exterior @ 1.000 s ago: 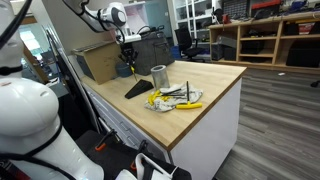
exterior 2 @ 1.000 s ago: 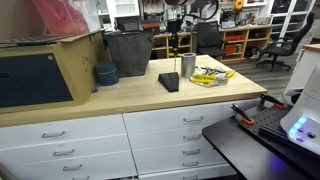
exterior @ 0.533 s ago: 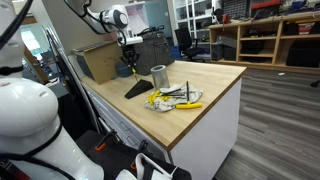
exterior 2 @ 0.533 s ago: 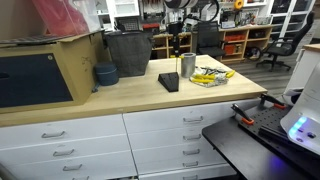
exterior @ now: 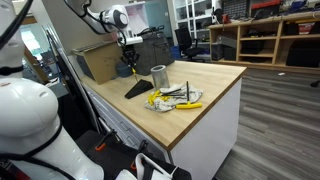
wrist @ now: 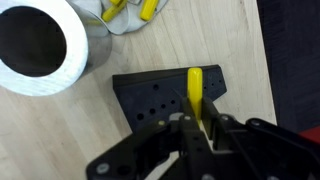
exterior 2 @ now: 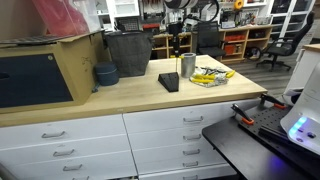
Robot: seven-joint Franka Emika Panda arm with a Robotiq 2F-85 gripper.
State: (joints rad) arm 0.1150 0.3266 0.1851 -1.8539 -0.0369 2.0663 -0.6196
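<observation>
My gripper (wrist: 197, 128) is shut on a slim yellow-handled tool (wrist: 195, 90) that points down over a black block with several holes (wrist: 150, 97). In both exterior views the gripper (exterior: 128, 60) (exterior 2: 174, 44) hangs above that block (exterior: 138, 90) (exterior 2: 168, 82) with the yellow tool (exterior: 128, 70) in it, a little above the wooden counter (exterior 2: 120, 96). A shiny metal cup (wrist: 40, 45) (exterior: 158, 75) (exterior 2: 188, 65) stands upright just beside the block. Whether the tool's tip touches the block is hidden.
A pile of yellow-handled tools (exterior: 176, 97) (exterior 2: 208, 75) lies past the cup. A cardboard box (exterior: 100, 60), a black bin (exterior 2: 128, 52) and a blue bowl (exterior 2: 105, 74) stand at the back of the counter. Drawers (exterior 2: 190, 135) run below the front edge.
</observation>
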